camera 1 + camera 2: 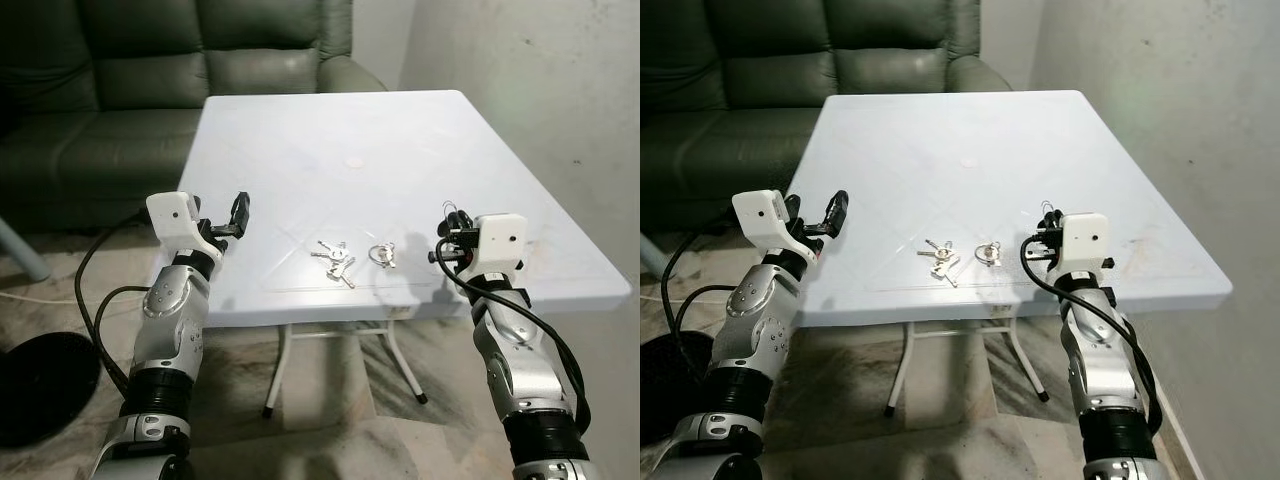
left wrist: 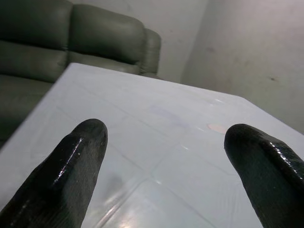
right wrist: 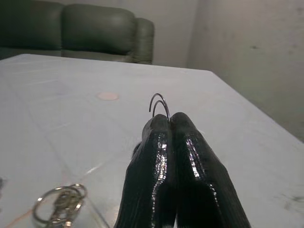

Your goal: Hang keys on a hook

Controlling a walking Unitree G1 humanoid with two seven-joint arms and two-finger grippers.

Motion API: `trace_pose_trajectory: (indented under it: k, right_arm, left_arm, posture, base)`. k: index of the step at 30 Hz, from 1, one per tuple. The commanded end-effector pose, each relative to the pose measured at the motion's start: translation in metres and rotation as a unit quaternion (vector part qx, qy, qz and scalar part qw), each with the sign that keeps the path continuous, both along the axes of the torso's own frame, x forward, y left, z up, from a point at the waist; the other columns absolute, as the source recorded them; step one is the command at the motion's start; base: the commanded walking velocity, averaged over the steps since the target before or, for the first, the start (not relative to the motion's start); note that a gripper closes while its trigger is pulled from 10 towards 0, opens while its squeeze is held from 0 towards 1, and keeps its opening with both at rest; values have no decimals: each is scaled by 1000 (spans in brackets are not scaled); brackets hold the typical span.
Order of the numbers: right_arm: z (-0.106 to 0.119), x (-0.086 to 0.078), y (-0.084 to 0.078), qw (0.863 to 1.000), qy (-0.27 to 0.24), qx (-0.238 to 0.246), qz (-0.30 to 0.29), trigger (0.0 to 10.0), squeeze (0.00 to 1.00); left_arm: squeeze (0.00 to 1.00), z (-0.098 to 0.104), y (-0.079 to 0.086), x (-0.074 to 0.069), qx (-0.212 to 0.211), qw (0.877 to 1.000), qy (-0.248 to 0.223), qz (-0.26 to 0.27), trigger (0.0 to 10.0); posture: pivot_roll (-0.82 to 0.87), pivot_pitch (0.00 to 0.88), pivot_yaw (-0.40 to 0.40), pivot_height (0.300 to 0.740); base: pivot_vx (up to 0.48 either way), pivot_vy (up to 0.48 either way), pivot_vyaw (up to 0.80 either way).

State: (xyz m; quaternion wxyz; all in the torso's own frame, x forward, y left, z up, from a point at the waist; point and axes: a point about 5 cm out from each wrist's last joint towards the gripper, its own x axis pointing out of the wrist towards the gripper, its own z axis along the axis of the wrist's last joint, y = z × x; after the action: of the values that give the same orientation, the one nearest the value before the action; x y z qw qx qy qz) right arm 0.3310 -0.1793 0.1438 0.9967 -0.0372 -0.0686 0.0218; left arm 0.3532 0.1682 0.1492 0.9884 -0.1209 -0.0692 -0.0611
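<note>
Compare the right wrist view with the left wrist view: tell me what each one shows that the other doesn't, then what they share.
Right wrist view alone: the right gripper shut on a thin wire hook that curves up past its fingertips, and a key ring lying on the table beside that gripper.

Left wrist view alone: the left gripper open, its two black fingers wide apart with nothing between them.

Both: the white table, a small pale round mark on its top, the dark sofa behind it and the grey wall.
</note>
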Motion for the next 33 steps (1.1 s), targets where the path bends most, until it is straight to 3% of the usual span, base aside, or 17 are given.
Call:
trace_pose_trajectory:
  k: [1, 14, 23, 33]
  right_arm:
    - [0, 2, 2, 1000, 5, -1, 2, 10000, 0]
    - [-1, 1, 2, 1000, 8, -3, 5, 10000, 0]
    - [-2, 1, 3, 1000, 11, -4, 5, 10000, 0]
    - [-2, 1, 5, 1000, 13, -3, 9, 10000, 0]
  left_arm:
    - [0, 3, 3, 0, -3, 1000, -3, 5, 10000]
    - [0, 2, 5, 0, -12, 1000, 1, 14, 10000]
    - [0, 2, 3, 1, -48, 999, 7, 16, 10000]
    - [0, 2, 4, 0, -37, 999, 9, 19, 10000]
  posture:
    - [-16, 12, -8, 732]
    - [-15, 16, -13, 732]
    - [-13, 17, -16, 732]
    - [-6, 6, -21, 732]
  base:
    - [0, 0, -763]
    - [0, 109, -761]
    - [0, 0, -760]
    - [0, 0, -762]
